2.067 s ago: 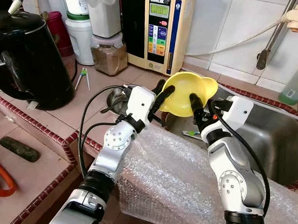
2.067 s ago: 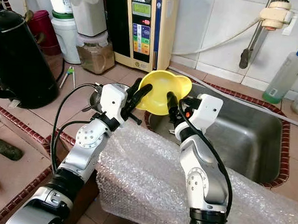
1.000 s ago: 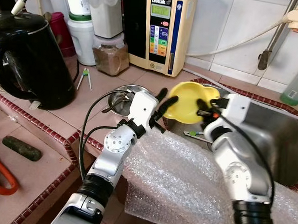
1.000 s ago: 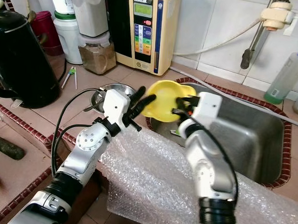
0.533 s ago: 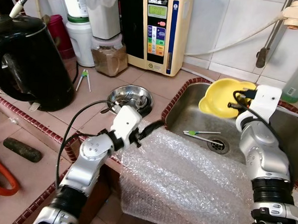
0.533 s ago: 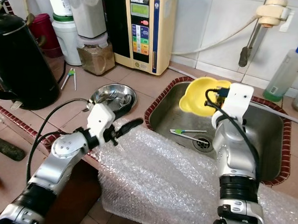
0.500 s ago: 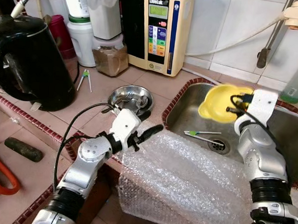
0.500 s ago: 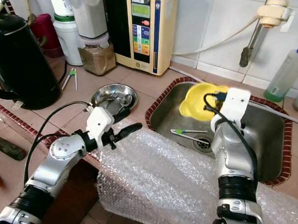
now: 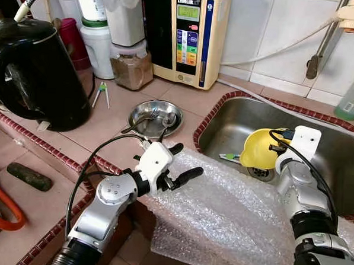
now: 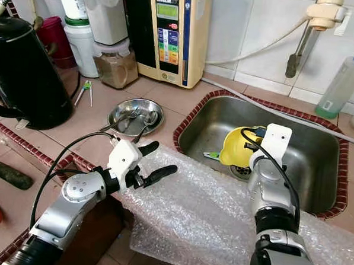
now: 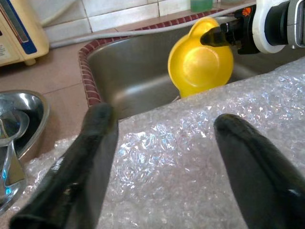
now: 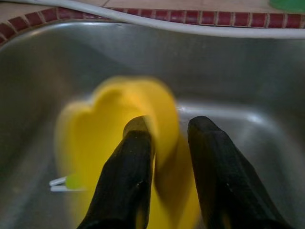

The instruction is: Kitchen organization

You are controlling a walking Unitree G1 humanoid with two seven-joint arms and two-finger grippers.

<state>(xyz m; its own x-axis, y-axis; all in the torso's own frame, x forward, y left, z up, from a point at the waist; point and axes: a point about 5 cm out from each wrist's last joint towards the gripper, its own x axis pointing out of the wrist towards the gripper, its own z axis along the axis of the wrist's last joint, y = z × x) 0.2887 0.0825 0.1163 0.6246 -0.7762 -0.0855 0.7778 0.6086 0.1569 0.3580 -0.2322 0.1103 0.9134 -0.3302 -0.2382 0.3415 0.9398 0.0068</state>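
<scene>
A yellow bowl (image 9: 258, 151) stands tilted on its side in the steel sink (image 9: 332, 170), near the drain. My right gripper (image 9: 275, 148) is low in the sink at the bowl's rim. In the right wrist view its fingers (image 12: 128, 171) stand apart, with the blurred yellow bowl (image 12: 119, 124) just beyond them, so it is open. My left gripper (image 9: 186, 160) hovers open over the bubble wrap (image 9: 232, 206) at the counter's front edge, holding nothing. The left wrist view shows the yellow bowl's (image 11: 200, 64) inside past the wrap.
A steel dish (image 9: 154, 114) with spoons sits on the tiled counter left of the sink. A black kettle (image 9: 37, 72), a jar of brown powder (image 9: 131, 68) and a water unit (image 9: 191, 35) line the back. A green-tipped stick (image 9: 229, 157) lies in the sink.
My right gripper has carried the yellow bowl down from mid-air into the sink and opened. My left gripper has let go of the bowl and drawn back over the bubble wrap.
</scene>
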